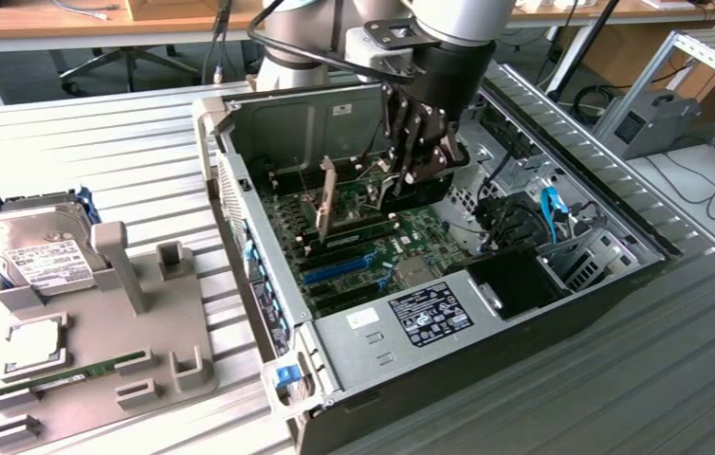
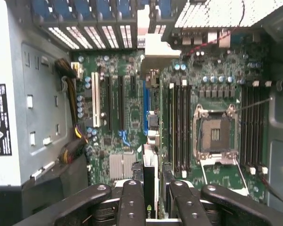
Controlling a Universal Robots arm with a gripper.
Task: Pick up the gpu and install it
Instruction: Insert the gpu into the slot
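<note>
My gripper reaches down into the open computer case and is shut on the gpu, a thin black card held on edge. Its metal end bracket points toward the case's rear slot wall. In the wrist view the gpu shows edge-on between my fingers, running toward the rear slots, with its pale bracket at the far end. The card sits just above the motherboard, in line with the blue expansion slot. Whether it touches the slot I cannot tell.
A grey parts holder on the exterior view's left carries a silver hard drive, a green RAM stick and a square chip. Inside the case are the power supply, cables, the processor socket and memory slots.
</note>
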